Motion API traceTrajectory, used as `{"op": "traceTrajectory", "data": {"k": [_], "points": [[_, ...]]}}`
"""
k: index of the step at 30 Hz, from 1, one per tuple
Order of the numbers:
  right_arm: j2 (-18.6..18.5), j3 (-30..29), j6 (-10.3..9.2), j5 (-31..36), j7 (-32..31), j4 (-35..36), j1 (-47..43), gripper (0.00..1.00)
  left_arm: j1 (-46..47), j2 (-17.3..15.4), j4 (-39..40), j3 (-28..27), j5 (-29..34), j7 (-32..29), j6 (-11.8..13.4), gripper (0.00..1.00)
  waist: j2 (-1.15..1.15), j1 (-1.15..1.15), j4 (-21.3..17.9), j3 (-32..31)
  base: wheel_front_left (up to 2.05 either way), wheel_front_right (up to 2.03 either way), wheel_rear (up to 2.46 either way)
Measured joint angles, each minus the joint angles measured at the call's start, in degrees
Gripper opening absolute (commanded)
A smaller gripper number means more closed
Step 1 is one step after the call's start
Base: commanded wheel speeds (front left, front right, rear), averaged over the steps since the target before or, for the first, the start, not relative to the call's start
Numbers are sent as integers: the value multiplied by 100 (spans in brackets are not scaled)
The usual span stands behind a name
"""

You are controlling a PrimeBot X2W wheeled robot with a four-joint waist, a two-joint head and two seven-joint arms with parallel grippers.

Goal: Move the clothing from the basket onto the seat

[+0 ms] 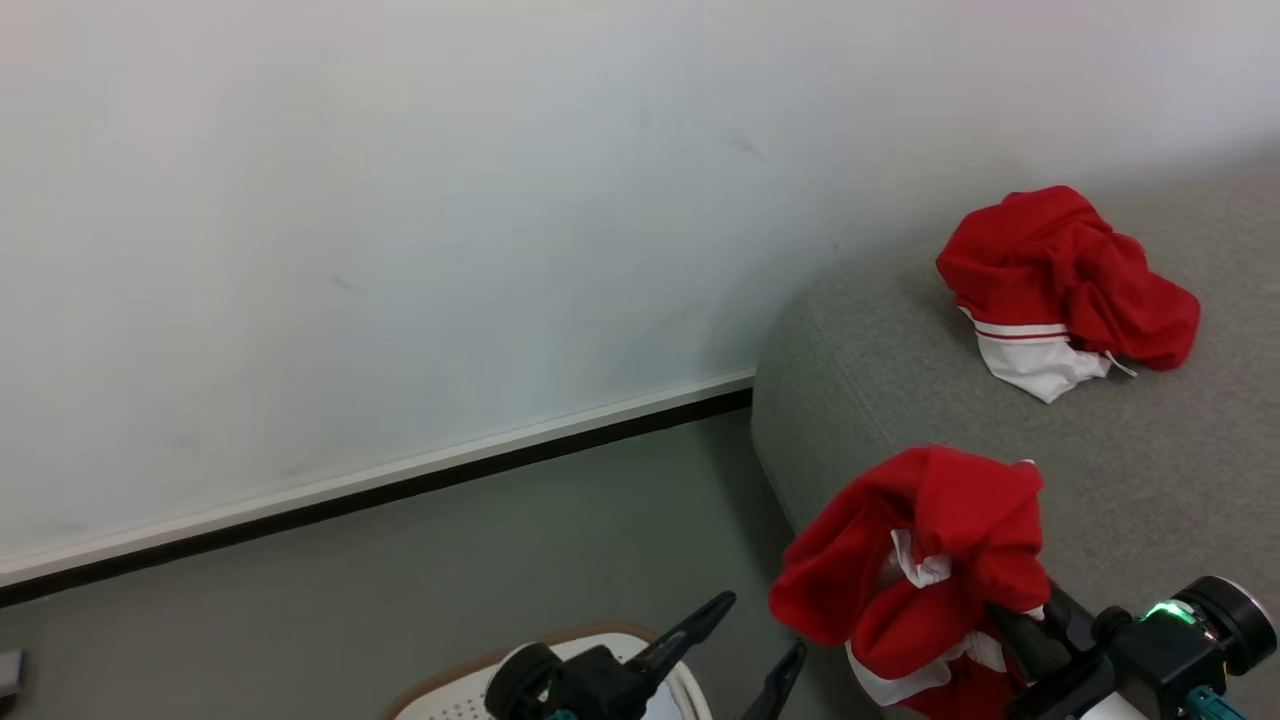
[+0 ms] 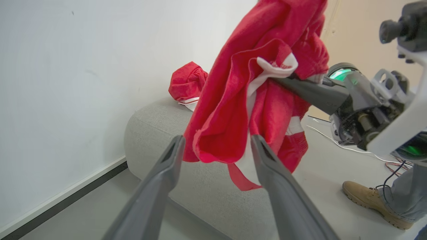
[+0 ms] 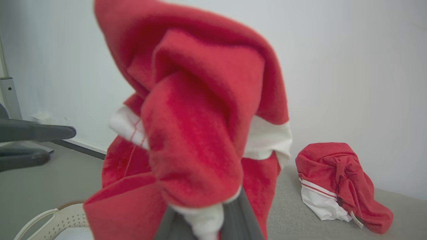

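Observation:
My right gripper (image 1: 1012, 622) is shut on a bright red garment (image 1: 925, 545) with white panels, which hangs bunched over the near corner of the grey sofa (image 1: 1120, 470). In the right wrist view this garment (image 3: 200, 116) drapes over the fingers (image 3: 242, 216) and hides the tips. A second red-and-white garment (image 1: 1065, 280) lies crumpled farther back on the seat. My left gripper (image 1: 762, 625) is open and holds nothing, just left of the hanging garment (image 2: 233, 100). The cream basket (image 1: 450, 692) with its brown rim shows at the bottom edge, below the left gripper.
A white wall with a dark skirting strip (image 1: 400, 490) runs behind the grey floor. A person's tan shoe (image 2: 367, 196) stands on the floor beside the sofa (image 2: 150, 126), near loose cables (image 2: 390, 163). The basket's perforated wall (image 3: 56, 220) is low on the left in the right wrist view.

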State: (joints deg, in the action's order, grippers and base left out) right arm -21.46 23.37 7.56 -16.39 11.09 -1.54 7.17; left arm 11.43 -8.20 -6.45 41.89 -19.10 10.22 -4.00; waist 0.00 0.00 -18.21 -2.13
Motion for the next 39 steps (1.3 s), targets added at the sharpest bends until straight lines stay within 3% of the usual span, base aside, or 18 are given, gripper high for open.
{"op": "traceTrajectory", "data": {"k": [7,11,19,25,31,34,37,38,39], "points": [[144,-422,0,-144,27,-121,-12,0,126,62,-147,104,2,52,-19,100,0,0,-166,258,0,0,0],[140,-984,0,-196,74,-360,322,0,316,34,-122,142,120,24,-33,100,0,0,-82,516,0,0,0],[49,-2640,-1,-388,202,-1185,1955,0,1163,-169,116,89,474,-78,-76,100,0,1,286,1607,0,0,0],[-448,-3932,-1,-280,30,-1709,3799,0,1769,-315,349,-99,724,-59,-35,100,0,1,657,2632,0,0,0],[-1020,-4841,0,487,-202,-2739,5070,0,2028,-422,516,-269,797,-29,97,100,0,2,1044,3604,0,0,0],[-999,-5249,-1,836,-75,-3274,5397,0,2050,-424,571,-331,800,3,182,100,0,2,1280,3991,0,0,0],[-734,-5694,0,1239,123,-3855,5443,0,2023,-432,569,-349,816,44,294,100,0,1,1539,4266,0,0,0],[-622,-5834,0,1411,167,-4053,5417,4,2000,-452,563,-353,836,47,314,100,0,2,1616,4340,0,0,0],[-519,-5956,0,1549,214,-4225,5367,25,1963,-460,549,-356,835,57,341,100,0,2,1687,4403,0,0,0]]}}
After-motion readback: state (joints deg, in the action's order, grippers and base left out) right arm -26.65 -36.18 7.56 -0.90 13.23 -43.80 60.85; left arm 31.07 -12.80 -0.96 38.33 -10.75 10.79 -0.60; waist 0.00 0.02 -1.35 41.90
